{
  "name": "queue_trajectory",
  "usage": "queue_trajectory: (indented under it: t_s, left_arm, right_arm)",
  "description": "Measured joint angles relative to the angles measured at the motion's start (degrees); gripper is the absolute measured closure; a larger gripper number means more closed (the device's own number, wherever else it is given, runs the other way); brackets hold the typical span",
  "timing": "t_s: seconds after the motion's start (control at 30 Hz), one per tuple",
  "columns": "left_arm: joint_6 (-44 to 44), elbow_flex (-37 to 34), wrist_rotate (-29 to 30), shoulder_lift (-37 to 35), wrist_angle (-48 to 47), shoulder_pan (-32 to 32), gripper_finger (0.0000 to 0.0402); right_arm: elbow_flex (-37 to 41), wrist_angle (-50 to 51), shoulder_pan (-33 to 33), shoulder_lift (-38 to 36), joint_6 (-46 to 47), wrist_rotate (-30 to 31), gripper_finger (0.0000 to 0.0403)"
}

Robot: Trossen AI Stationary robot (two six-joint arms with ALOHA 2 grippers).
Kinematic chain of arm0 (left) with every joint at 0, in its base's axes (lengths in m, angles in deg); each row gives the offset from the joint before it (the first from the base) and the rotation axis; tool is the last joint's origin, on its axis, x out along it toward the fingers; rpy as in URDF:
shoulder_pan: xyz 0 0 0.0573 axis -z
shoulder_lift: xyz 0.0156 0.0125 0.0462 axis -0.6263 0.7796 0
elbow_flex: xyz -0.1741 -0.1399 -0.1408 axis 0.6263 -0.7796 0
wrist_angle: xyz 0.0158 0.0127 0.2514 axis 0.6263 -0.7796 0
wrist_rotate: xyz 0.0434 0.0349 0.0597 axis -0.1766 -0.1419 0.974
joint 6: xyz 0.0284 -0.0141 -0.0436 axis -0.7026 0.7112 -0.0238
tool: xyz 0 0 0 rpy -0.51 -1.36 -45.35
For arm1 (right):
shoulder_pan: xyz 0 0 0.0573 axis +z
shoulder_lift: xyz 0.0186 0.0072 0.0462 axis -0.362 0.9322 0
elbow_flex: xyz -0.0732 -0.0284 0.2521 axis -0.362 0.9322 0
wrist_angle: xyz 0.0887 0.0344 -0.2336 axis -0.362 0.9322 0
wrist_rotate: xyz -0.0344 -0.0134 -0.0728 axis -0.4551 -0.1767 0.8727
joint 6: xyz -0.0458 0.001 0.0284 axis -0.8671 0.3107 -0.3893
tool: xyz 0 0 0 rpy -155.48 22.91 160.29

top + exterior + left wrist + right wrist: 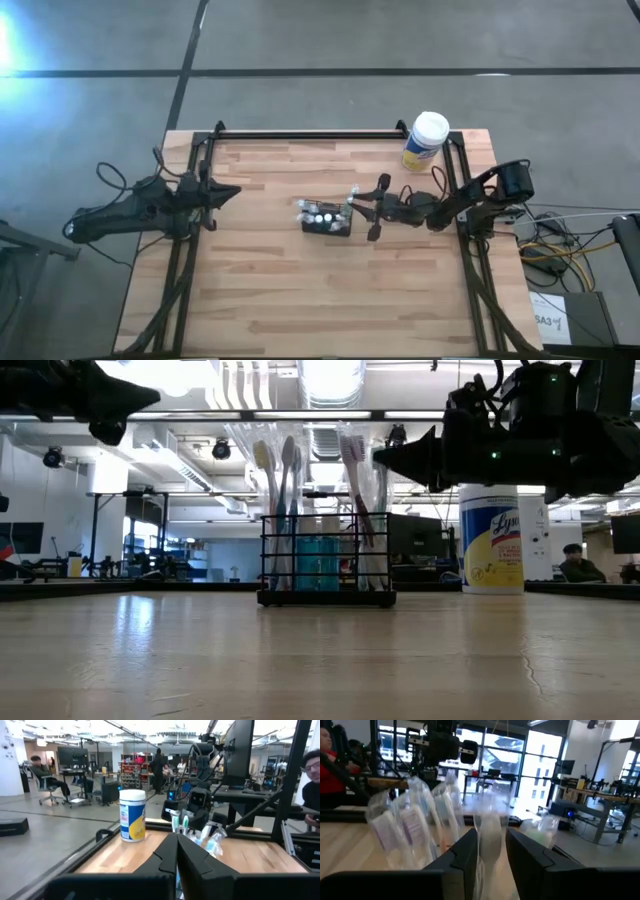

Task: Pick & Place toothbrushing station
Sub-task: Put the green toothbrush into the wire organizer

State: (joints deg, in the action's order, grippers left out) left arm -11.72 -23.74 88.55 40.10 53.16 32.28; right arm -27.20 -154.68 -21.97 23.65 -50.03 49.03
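The black mesh holder [327, 222] stands on the table's middle, also in the low view [325, 560]. Several slim toothbrushes in clear wraps [285, 490] stand upright in it, their lower ends inside. Two small white-topped round pieces [320, 213] sit in it too. My right gripper [358, 206] is level at the height of the brush tops, just right of the holder, part open around one wrapped toothbrush [490, 835]. My left gripper [232, 192] is shut and empty above the table's left part, pointing at the holder; it also shows in the left wrist view [176, 855]. My right gripper has the upper end of one wrapped toothbrush [490, 845] between its two fingers. The fingers come level from the table's right side and lie across the brush. The brush stands about upright, its lower end in the holder [372, 585].
A large yellow canister with a white lid [425, 140] stands at the table's far right corner, also in the low view [490, 540]. Black frame rails run along the far, left and right edges. People sit beyond the table [42, 775].
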Motion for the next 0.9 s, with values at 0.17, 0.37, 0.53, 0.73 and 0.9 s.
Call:
queue_trajectory:
  t_s: [0.17, 0.37, 0.53, 0.73, 0.9]
  left_arm:
    - [-3.9, 2.5, 1.3, 0.0, -0.9, 0.0, 0.0398]
    - [-8.9, 6.4, 5.9, 1.4, -1.7, 0.0, 0.0396]
    - [-9.7, 9.0, 6.0, 4.6, -3.6, -0.1, 0.0398]
    - [-9.6, 8.4, 6.0, 9.2, -2.8, -0.1, 0.0396]
    - [-9.3, 9.2, 5.9, 12.6, -1.3, -0.1, 0.0399]
  right_arm:
    - [0.0, 0.0, 0.0, -2.8, -0.6, -0.2, 0.0296]
    - [0.0, 3.9, 0.0, -10.9, -0.6, -0.3, 0.0304]
    - [-0.1, 18.4, 0.0, -21.6, 1.6, -4.0, 0.0314]
    - [-0.3, 29.1, 0.0, -25.7, 5.3, -7.5, 0.0323]
    - [-0.4, 30.2, 0.0, -25.2, 6.5, -7.6, 0.0317]
